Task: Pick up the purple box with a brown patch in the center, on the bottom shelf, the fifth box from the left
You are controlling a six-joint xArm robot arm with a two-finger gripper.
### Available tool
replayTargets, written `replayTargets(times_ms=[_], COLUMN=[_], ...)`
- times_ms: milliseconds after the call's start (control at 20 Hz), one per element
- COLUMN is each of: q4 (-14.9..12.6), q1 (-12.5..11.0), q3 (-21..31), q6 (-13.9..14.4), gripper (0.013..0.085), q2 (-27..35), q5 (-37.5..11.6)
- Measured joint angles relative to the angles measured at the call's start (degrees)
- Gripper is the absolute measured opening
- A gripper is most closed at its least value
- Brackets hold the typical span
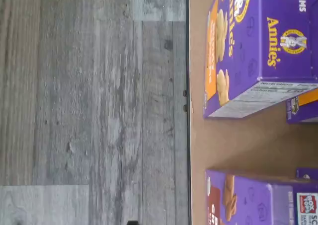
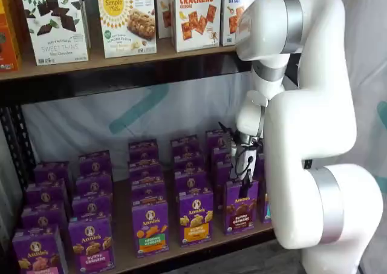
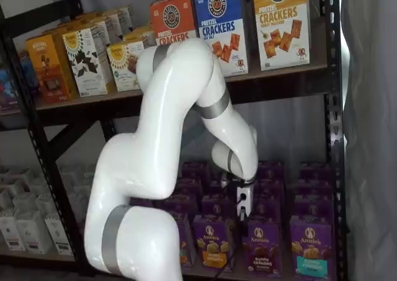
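The white arm [image 2: 314, 135] fills the foreground, its gripper [image 2: 244, 165] poised above the front row of the bottom shelf [image 2: 124, 253]; whether its fingers are spread or pressed together cannot be told. The purple box [image 2: 240, 206] with brown bunny cookies stands upright at the shelf's front edge, at about six o'clock from the gripper. It appears untouched: descent, grasp and lift all seem left to do.

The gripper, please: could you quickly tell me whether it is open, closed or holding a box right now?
Gripper: cannot be told whether open or closed. It hangs just above the purple box on the bottom shelf, fingers not clearly made out; no box visibly held.
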Motion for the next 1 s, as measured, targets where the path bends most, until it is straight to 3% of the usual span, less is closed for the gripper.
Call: replayTargets(times_ms=[300, 500, 600, 800, 950, 1000], q4=[2.9, 6.9, 7.2, 5.3, 1.1, -1.5], q1=[-0.3, -0.2, -0.2, -0.2, -0.6, -0.7], q3=[-3.9, -5.3, -5.8, -7.4, -9.4, -10.2], q6=[-2.8, -6.3, -6.6, -5.1, -1.6, 0.6], gripper=[0.085, 0.085, 0.085, 0.085, 0.085, 0.085], q2=[2.8, 4.2, 5.0, 6.8, 8.6, 9.4], q5=[0.6, -1.4, -2.6, -3.9, -3.8, -3.6])
